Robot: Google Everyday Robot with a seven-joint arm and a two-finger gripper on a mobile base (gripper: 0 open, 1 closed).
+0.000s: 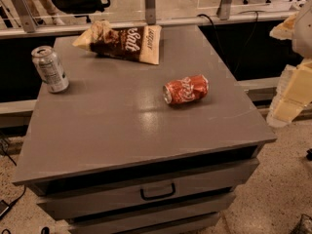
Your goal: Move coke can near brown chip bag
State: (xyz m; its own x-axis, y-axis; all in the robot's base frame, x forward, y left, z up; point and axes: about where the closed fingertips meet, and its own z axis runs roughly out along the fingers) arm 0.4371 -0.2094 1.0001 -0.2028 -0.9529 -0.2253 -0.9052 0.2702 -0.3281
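A grey cabinet top (122, 130) with a handled drawer (158, 191) below it stands before a glass railing, and near its left edge a silver-grey can (50, 68) stands upright. Further right, at the back, the brown chip bag (124, 42) lies flat with its "Salt" lettering up. Well apart from it, right of centre, the coke can (185, 89) lies on its side, silver top towards the left. Beyond the cabinet's right edge hangs the pale cream gripper (292, 94); it is wide open.
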